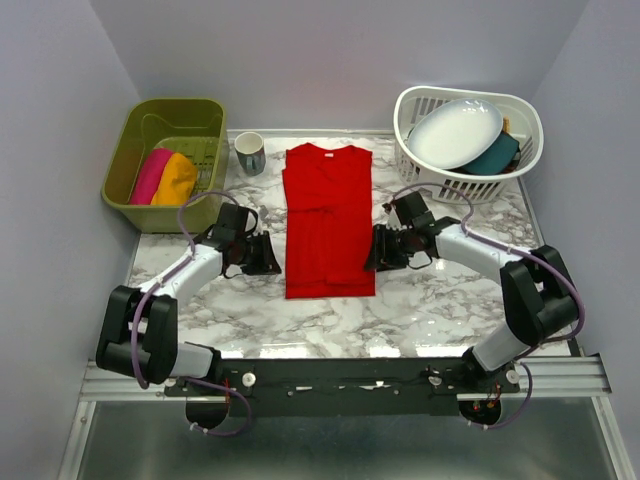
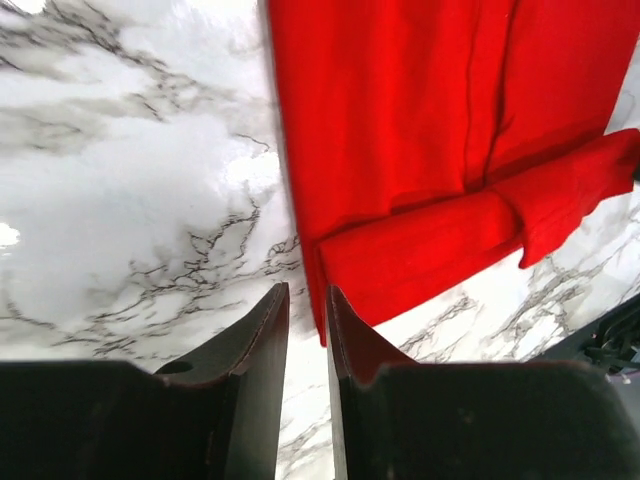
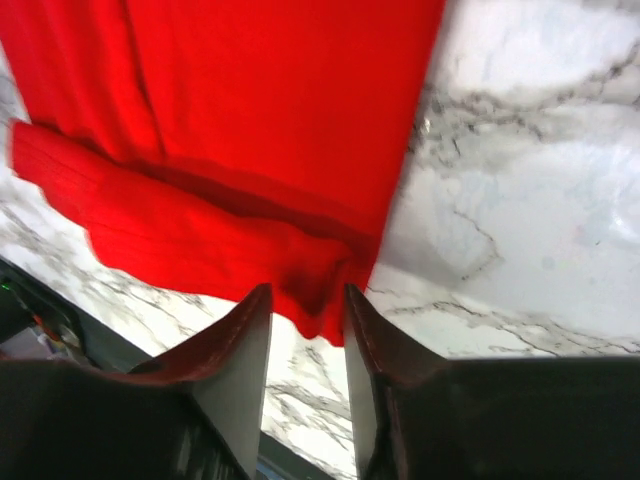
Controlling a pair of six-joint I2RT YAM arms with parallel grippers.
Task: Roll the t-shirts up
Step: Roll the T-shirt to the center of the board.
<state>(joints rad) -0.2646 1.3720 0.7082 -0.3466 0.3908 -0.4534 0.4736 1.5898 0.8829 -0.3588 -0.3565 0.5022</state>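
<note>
1. As you look down from above, the bright red cloth t-shirt [image 1: 327,215] lies flat on the white marble desk [image 1: 440,290], with its near hem folded over.
2. Your left end effector [image 2: 307,290] and right end effector [image 3: 308,290] sit at its near corners, slightly parted and gripping nothing.

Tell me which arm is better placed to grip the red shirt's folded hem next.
Right, narrowly. The right gripper has the folded hem corner of the red t-shirt between its parted fingers; the left gripper only meets that hem's thin edge.
</note>
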